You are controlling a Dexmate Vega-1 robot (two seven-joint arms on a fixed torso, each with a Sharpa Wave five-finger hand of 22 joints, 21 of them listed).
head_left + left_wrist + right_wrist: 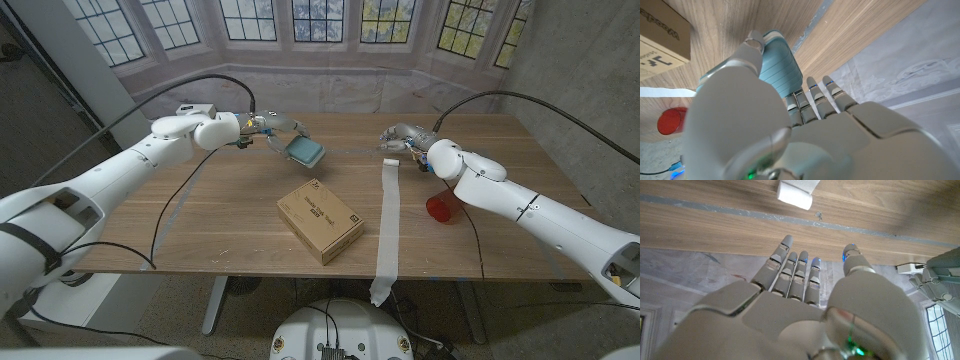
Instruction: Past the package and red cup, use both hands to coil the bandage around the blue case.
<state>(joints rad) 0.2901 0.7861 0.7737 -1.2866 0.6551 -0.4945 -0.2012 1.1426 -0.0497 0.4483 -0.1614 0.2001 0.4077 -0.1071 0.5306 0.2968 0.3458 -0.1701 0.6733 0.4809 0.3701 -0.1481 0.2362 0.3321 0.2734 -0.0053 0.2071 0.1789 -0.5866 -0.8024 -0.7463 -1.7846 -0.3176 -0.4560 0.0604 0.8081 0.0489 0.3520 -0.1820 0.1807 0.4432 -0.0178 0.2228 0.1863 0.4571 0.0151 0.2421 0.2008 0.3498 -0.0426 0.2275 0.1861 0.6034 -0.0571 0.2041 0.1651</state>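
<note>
Robot test lab staged as a room: printed backdrop (330,60) of leaded bay windows behind a wooden table (230,215), bare concrete wall (570,70), loose cables (185,190) across the tabletop.

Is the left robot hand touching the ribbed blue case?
Touching. In the left wrist view the left robot hand has its thumb lying on the ribbed blue case and other fingers meeting its edge.

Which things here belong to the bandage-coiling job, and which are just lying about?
Belong to the job:
- blue case, held by the left robot hand
- bandage, laid in a strip on the table
- right robot hand, at the bandage's far end

Just lying about:
- cardboard package
- red cup
</note>
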